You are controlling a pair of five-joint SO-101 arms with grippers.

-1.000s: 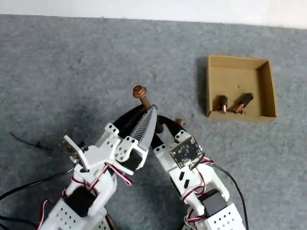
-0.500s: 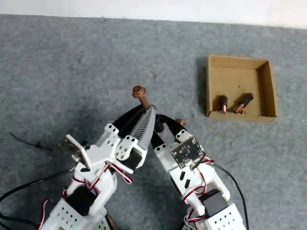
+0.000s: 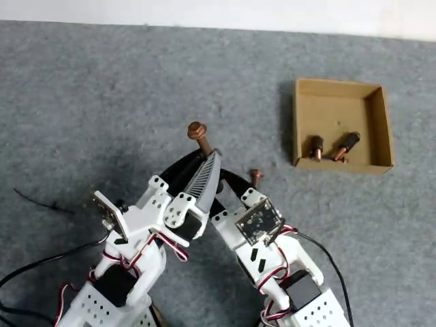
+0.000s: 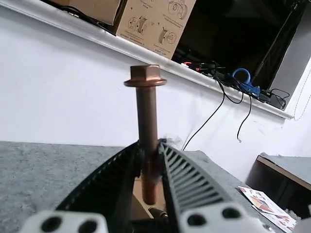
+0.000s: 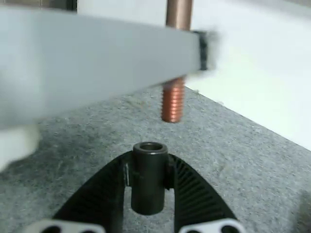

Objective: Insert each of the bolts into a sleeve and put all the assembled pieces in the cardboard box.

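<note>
My left gripper (image 3: 209, 157) (image 4: 148, 148) is shut on the shank of a copper bolt (image 3: 198, 131) (image 4: 146, 111), holding it upright, hex head up. Directly below it, my right gripper (image 5: 147, 167) is shut on a black sleeve (image 5: 147, 179), whose open end faces the bolt's threaded tip (image 5: 172, 103), a short gap apart and slightly offset. In the high view the right arm's black fingers (image 3: 232, 182) are tucked under the left gripper. Another copper bolt (image 3: 255, 176) lies on the mat. The cardboard box (image 3: 377, 109) holds two assembled pieces (image 3: 317, 147) (image 3: 345, 144).
Grey mat (image 3: 102, 102) covers the table, with open room to the left and far side. The box stands at the far right. Cables (image 3: 41, 203) trail near the arms' bases. A white wall edge (image 3: 218, 13) runs along the far side.
The right arm has shifted left, bringing its gripper further under the left gripper and uncovering the bolt on the mat. The left wrist turned slightly; its bolt stays in place.
</note>
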